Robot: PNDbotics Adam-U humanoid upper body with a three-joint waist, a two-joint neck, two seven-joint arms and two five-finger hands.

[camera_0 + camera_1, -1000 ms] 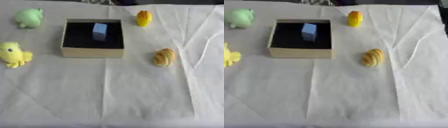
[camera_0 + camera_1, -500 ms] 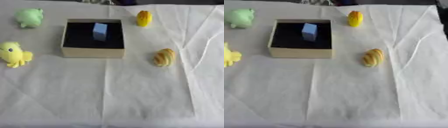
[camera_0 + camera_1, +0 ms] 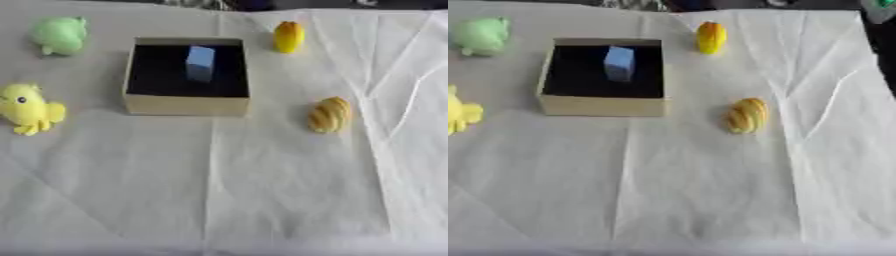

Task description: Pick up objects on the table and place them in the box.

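Note:
A tan box (image 3: 186, 104) with a black inside stands on the white cloth, and a light blue block (image 3: 199, 63) is upright in it. Right of the box lies a striped yellow-brown bread-shaped toy (image 3: 330, 114). Behind that toy, at the far side, stands a yellow-orange toy (image 3: 289, 36). A yellow duck toy (image 3: 27, 108) sits left of the box, and a pale green plush toy (image 3: 59, 35) sits at the far left. Part of the right hand shows at the top right edge of the right eye view.
A creased white cloth (image 3: 262, 190) covers the table, with fold ridges running down its right part. The table's dark right edge (image 3: 883, 45) shows in the right eye view.
Nothing on the table has moved; the pictures shift only slightly with the camera.

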